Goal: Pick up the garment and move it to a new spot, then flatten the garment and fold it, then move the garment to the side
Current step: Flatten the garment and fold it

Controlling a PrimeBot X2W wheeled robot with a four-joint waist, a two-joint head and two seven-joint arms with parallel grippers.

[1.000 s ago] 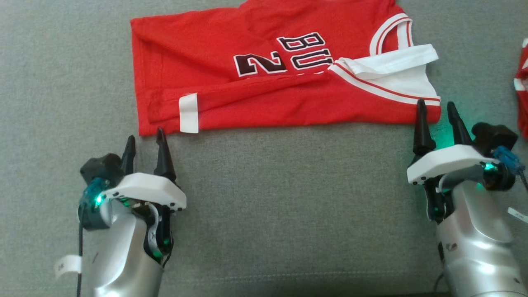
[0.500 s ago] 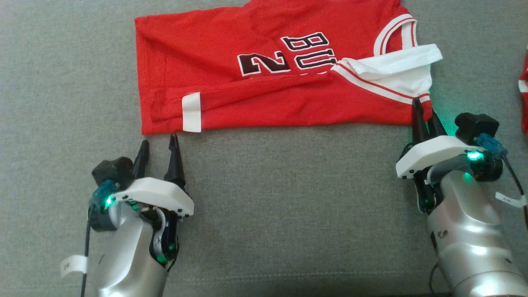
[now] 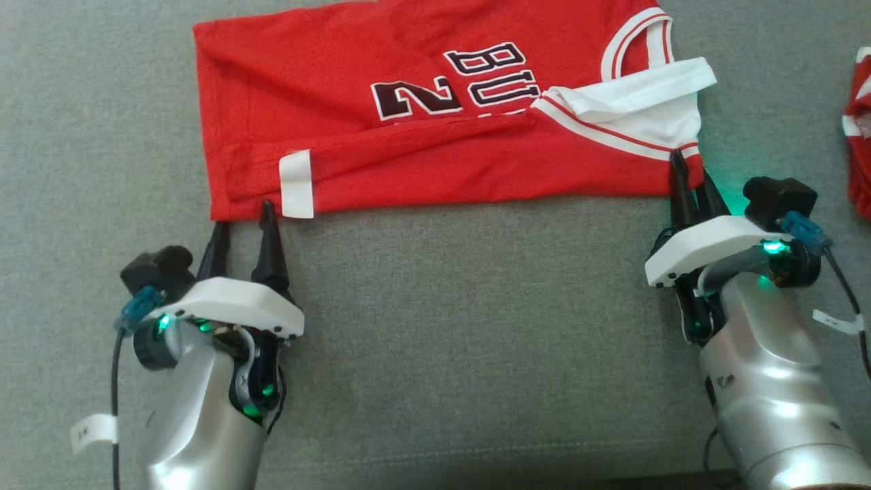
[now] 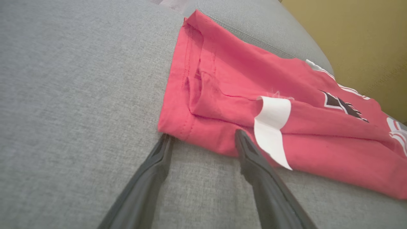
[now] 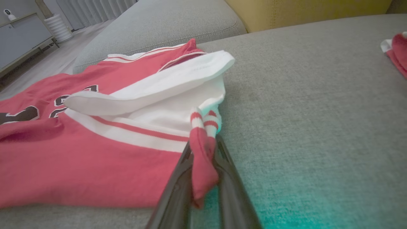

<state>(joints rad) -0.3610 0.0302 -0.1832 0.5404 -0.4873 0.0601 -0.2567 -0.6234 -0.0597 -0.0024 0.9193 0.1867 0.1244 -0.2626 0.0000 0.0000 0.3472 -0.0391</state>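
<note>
Right gripper (image 3: 688, 167): fingers closed on the near right corner of the garment (image 3: 435, 170), with the red-and-white striped trim bunched between them. Left gripper (image 3: 243, 214): fingers spread apart, gripping nothing. Its tips sit at the near left corner, one just off the hem on the cushion, the other against the folded edge beside a white tag (image 3: 297, 184). Garment: red jersey, folded lengthwise, lying on the grey cushion (image 3: 476, 340). Second red cloth (image 3: 859, 156) lies well apart to the right.
</note>
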